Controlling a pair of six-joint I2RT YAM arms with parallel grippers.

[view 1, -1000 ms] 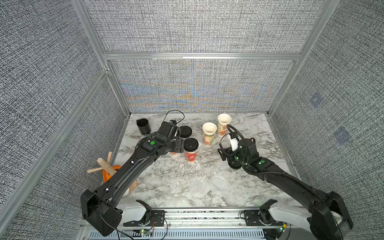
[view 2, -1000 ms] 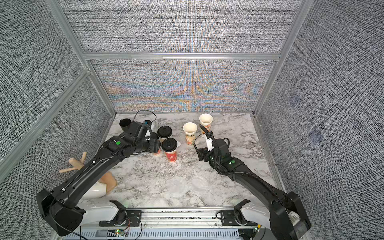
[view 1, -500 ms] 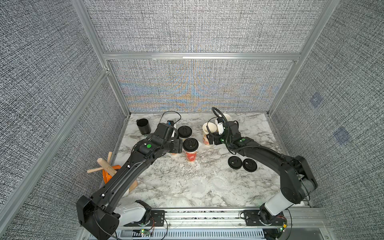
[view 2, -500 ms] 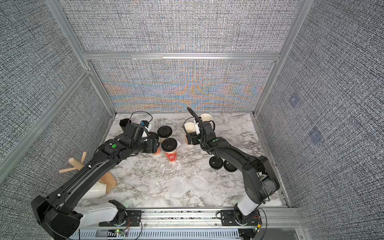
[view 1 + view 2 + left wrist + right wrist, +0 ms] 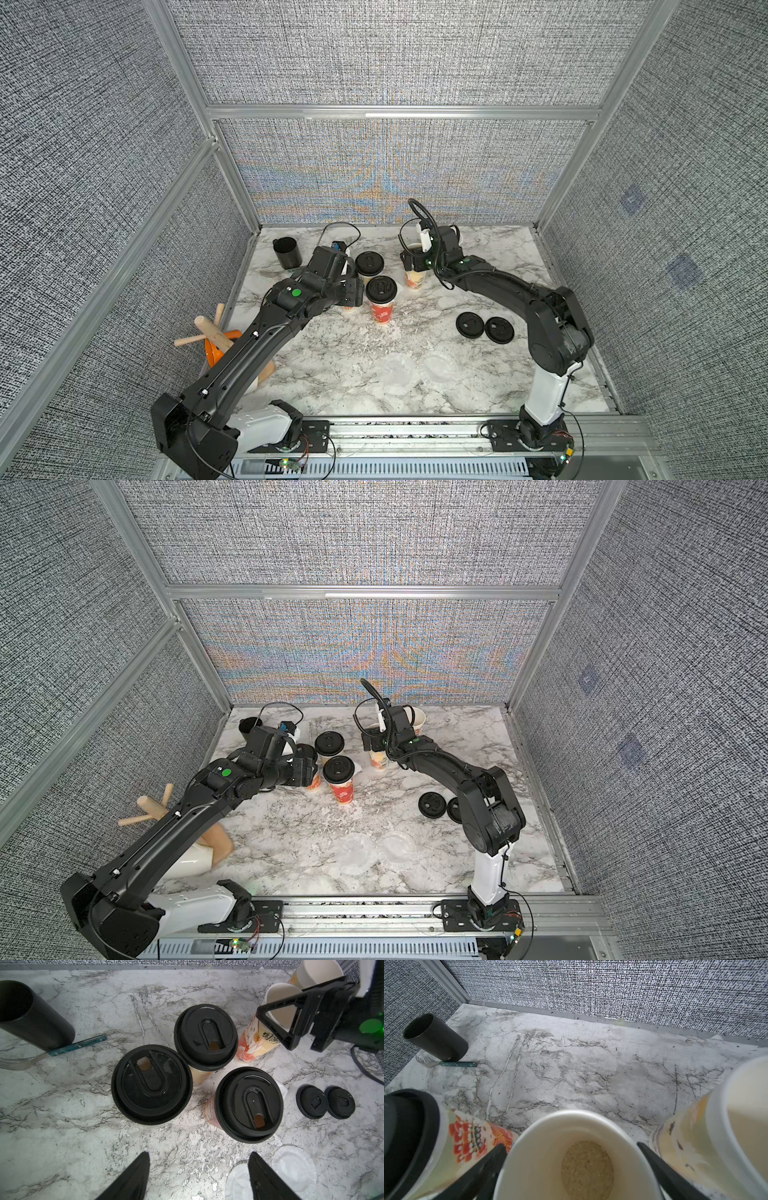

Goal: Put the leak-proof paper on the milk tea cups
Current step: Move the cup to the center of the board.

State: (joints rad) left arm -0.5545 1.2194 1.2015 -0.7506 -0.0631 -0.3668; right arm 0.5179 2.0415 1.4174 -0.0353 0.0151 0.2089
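Right wrist view: right end effector (image 5: 570, 1145) wide, flanking open milk tea cup (image 5: 542, 1159).
Left end effector (image 5: 198, 1157): wide, empty, above bench (image 5: 62, 1147).
Leak-proof paper (image 5: 440, 368): two sheets flat on bench, near front edge.

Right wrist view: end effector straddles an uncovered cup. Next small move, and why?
Probably close the right end effector on the open milk tea cup to steady it: its fingers flank the cup with jaws wide, the cup bears no paper or lid, and two leak-proof paper sheets lie unused at the front.
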